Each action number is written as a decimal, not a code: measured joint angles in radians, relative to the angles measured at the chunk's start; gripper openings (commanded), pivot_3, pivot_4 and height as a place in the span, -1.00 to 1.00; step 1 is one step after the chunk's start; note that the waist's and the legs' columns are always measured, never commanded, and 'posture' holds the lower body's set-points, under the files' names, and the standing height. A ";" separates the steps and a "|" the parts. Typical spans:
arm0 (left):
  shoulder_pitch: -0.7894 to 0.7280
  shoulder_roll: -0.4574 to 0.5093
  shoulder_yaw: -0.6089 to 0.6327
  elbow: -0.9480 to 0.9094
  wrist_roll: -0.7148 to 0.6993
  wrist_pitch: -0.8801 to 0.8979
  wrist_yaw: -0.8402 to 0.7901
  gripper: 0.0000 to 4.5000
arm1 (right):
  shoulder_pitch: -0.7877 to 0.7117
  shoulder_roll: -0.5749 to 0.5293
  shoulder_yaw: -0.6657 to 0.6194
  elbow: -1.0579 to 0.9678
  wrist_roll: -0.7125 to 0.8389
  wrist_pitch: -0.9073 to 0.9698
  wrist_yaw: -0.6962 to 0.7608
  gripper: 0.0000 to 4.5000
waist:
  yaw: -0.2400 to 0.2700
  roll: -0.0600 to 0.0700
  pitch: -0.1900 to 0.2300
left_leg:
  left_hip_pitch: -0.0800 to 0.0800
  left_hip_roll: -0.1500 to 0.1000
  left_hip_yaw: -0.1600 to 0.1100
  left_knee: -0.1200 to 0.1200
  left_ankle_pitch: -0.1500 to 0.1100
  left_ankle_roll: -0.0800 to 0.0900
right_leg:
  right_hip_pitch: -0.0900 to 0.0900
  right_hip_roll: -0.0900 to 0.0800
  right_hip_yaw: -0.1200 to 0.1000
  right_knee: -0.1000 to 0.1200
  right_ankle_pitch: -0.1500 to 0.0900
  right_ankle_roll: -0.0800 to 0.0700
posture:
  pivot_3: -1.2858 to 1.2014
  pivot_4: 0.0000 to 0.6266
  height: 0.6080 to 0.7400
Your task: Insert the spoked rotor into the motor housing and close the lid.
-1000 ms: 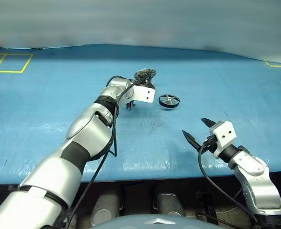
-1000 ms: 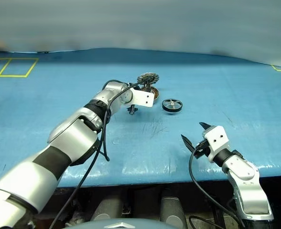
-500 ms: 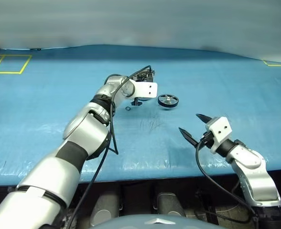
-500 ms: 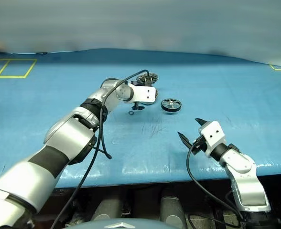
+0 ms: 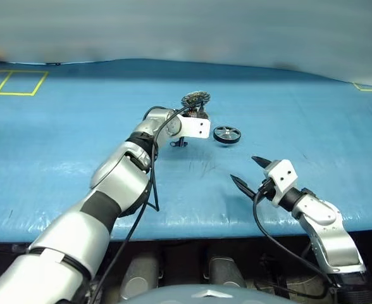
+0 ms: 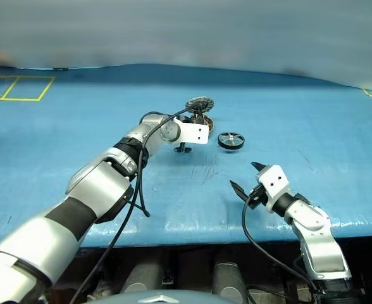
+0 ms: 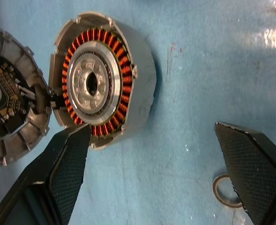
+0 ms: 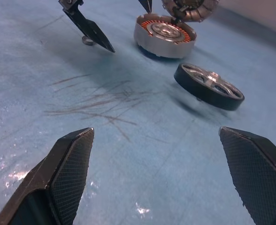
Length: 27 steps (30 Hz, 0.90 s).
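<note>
Black fingers [image 7: 67, 173] spread over motor housing [image 7: 105, 79] — L arm outstretched.

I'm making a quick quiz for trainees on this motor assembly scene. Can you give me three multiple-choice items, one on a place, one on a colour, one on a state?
1. Where does the spoked rotor lie?
A. on the blue table beside the motor housing
B. inside the housing
C. in the right claw

2. What colour is the winding ring inside the motor housing?
A. green
B. copper-orange
C. white

3. How does the lid stand?
A. shut over the housing
B. swung open beside it
C. lying detached near the right claw

Answers: 1 A, the rotor rests apart on the table; 2 B, the left wrist view shows orange coils; 3 B, the housing's inside is exposed.
</note>
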 measured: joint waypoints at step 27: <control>-0.029 -0.069 -0.015 0.023 0.044 0.102 0.078 0.00 | 0.322 0.104 -0.063 -0.231 -0.002 -0.022 -0.144 1.00 | -0.002 0.000 0.000 | 0.000 0.001 0.000 0.000 0.000 -0.001 | -0.001 0.000 0.000 0.001 -0.001 -0.001 | 0.03 -0.52 1.00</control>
